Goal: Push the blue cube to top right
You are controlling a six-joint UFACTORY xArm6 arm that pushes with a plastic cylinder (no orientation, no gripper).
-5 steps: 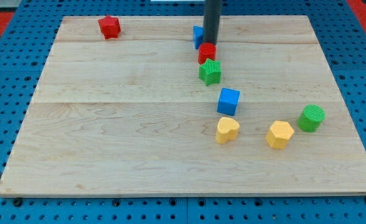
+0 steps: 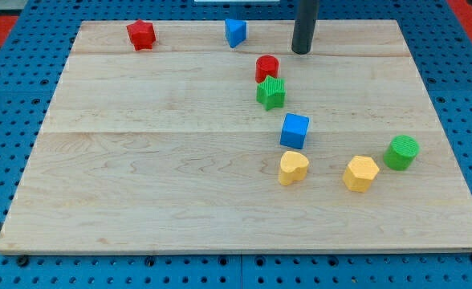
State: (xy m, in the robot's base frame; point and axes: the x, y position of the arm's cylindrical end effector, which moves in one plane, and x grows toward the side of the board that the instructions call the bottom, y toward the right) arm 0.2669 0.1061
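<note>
While you read this board, take the blue cube as the starting point and work outward.

Blue cube (image 2: 295, 130): it sits right of the board's centre, well apart from the top right corner, with nothing touching it.
Neighbours: the green star (image 2: 270, 93) stands just above and left of the cube; the yellow heart (image 2: 293, 168) lies just below it.
Tip (image 2: 302, 51): the bare rod rests near the view's top, right of the red cylinder (image 2: 266, 68), well apart from the cube and clamped on nothing.
Further out: a blue wedge-like block (image 2: 235, 32) and a red star (image 2: 140, 34) sit along the top edge; a yellow hexagon (image 2: 360, 172) and a green cylinder (image 2: 401, 152) lie lower right.
Risk: you likely need to reach the cube's lower left; a route past the green star or yellow heart could knock them.
Risk: an off-centre push may spin the cube aside.
</note>
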